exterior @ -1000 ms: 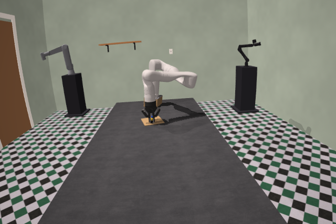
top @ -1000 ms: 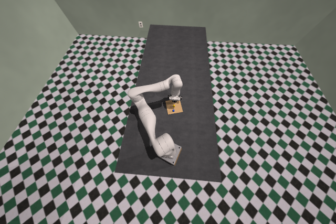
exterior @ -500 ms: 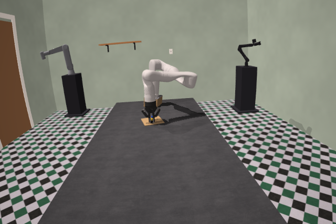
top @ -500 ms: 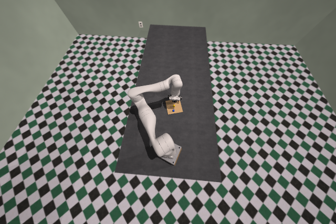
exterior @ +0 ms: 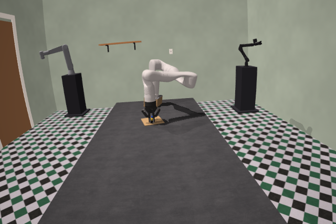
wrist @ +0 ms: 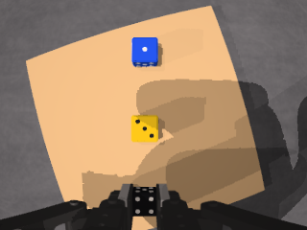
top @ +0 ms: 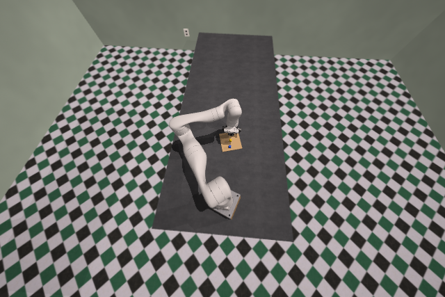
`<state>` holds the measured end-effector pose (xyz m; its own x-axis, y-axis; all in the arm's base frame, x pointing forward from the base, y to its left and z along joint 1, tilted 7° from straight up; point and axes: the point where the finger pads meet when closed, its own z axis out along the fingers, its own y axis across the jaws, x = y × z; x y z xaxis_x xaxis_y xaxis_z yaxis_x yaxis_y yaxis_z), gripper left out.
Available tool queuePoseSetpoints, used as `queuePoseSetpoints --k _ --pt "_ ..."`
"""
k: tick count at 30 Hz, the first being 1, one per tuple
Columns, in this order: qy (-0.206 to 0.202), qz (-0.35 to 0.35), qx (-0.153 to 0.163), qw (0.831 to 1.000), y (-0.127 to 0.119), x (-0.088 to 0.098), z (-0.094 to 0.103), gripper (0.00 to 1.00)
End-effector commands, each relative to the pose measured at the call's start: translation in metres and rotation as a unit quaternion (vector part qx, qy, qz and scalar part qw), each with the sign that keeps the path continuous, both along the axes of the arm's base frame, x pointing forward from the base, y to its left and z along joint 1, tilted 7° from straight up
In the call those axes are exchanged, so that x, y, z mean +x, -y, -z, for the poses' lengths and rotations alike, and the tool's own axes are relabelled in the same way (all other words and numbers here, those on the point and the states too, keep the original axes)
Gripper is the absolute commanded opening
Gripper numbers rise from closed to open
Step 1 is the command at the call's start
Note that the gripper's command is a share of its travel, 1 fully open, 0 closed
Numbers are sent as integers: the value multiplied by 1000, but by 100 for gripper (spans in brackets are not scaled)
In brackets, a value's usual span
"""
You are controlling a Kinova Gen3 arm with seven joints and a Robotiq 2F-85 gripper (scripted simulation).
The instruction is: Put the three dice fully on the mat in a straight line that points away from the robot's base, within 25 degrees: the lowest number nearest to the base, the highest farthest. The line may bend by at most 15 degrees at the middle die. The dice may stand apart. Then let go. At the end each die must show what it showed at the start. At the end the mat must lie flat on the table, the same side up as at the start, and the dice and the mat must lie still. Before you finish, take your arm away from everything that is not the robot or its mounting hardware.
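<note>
The tan mat (wrist: pixel 150 111) lies flat on the dark table; it also shows in the top view (top: pixel 230 142) and the exterior view (exterior: pixel 152 120). On it a blue die (wrist: pixel 145 52) shows one pip and a yellow die (wrist: pixel 145 128) shows three. My gripper (wrist: pixel 144 197) is shut on a black die (wrist: pixel 146 201) that shows four white pips. It holds the die over the mat's edge farthest from the base, roughly in line with the other two. I cannot tell whether the die touches the mat. In the top view the gripper (top: pixel 231 130) hangs over the mat's far end.
The dark table top (exterior: pixel 160 167) runs long and narrow away from the base (top: pixel 223 200). Two black pedestals with other arms (exterior: pixel 72 92) (exterior: pixel 245 87) stand off the table by the far wall.
</note>
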<state>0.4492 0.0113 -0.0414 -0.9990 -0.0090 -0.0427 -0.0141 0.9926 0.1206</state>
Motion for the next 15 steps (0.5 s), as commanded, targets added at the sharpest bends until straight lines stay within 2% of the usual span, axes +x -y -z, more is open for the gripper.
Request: queuePoseSetpoints --k 1,2,6,7,15 --pt "1 0 0 1000 0 0 -1 11" --pt "1 0 0 1000 0 0 -1 15" --pt "1 0 0 1000 0 0 -1 15" --pt "1 0 0 1000 0 0 -1 19" --pt "1 0 0 1000 0 0 -1 27"
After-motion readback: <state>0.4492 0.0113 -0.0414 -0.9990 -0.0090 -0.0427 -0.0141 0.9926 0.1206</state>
